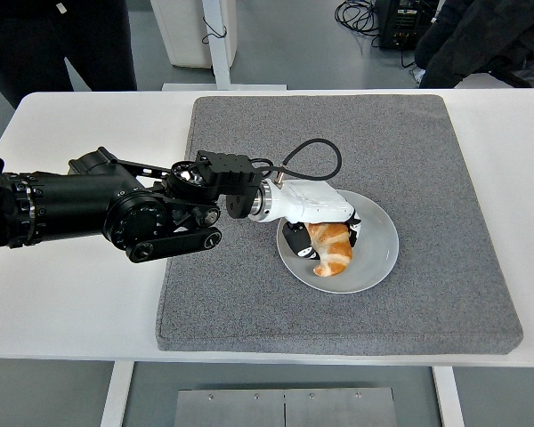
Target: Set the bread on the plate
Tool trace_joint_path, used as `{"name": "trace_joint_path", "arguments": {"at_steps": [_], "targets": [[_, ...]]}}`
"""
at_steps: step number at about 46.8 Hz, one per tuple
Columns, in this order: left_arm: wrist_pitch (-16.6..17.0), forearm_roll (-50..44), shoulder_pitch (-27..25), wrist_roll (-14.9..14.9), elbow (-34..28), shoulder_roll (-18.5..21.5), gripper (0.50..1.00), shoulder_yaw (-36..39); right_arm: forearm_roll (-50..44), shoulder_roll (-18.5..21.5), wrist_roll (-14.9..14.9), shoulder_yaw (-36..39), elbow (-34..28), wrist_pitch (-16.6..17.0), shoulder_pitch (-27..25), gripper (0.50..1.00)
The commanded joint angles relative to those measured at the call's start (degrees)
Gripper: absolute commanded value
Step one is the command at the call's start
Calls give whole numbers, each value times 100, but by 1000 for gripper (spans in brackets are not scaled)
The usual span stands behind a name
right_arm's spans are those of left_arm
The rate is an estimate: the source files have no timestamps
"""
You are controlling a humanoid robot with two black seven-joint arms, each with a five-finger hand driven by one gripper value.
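White worktop point(71, 302) carries a grey mat point(427, 178) filling mid-frame. From the left edge, the black left arm reaches right; its white-shelled left hand point(316, 213) covers the plate's point(378, 245) left rim. Dark fingers point(295, 240) grasp the bread point(331, 251), its upper end hidden beneath the hand, on the plate.

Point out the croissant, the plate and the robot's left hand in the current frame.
croissant point(331, 251), head view, on the middle of its golden body.
plate point(380, 246), head view, on the bare right part of the dish.
left hand point(313, 202), head view, on the white back of the hand.
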Motion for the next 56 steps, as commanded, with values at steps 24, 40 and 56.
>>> {"name": "trace_joint_path", "arguments": {"at_steps": [24, 40, 56], "targets": [[-336, -184, -69, -9, -499, 618, 998, -428, -2, 0, 0, 0, 0, 0, 1, 1000], [-846, -1536, -254, 26, -640, 1040, 998, -1386, 7, 0, 0, 0, 0, 0, 1, 1000], [-829, -3427, 62, 298, 133, 874, 998, -2238, -2, 0, 0, 0, 0, 0, 1, 1000]]}}
